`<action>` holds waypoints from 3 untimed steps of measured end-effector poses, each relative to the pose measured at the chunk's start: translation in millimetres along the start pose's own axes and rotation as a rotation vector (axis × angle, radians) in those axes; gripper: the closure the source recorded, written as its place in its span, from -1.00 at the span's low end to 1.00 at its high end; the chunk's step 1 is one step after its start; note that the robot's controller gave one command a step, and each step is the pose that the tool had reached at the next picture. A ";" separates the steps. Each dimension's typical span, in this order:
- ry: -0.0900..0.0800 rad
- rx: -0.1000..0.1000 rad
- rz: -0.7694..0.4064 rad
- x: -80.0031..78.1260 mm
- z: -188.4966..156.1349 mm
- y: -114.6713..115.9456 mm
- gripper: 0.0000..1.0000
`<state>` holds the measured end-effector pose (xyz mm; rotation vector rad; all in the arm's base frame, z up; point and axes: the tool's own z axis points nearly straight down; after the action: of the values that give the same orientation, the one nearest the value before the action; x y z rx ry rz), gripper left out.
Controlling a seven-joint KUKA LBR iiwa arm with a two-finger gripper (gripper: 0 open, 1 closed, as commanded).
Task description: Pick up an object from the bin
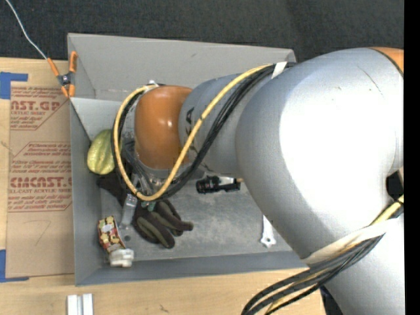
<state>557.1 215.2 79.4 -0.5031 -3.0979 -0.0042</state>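
Note:
My gripper [130, 210] reaches down under the arm's orange cover in the left part of the bin. Just right of it and below lies a dark brown, floppy, glove-like thing [161, 226]. A small colourful packet with a white end [111, 239] lies in the bin's front left corner, a little below the gripper. A yellow-green pear-shaped thing [100, 153] rests against the left wall, above the gripper. A flat black piece [109, 183] lies between the two and is partly hidden by the arm.
A black marker-like stick [217, 185] lies mid-bin to the right of the gripper. A small white piece [267, 235] sits near the front right. The arm and its cables cover the bin's right and back parts.

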 end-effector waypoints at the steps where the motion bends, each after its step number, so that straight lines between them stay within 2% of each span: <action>1: -0.005 -0.001 -0.268 -13.6 9.4 -9.9 -1.00; 2: 0.000 -0.002 -0.001 0.4 0.3 1.0 1.00; 3: 0.000 -0.002 -0.001 0.4 0.3 0.9 1.00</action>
<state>557.0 216.2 79.2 -0.5016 -3.0989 -0.0072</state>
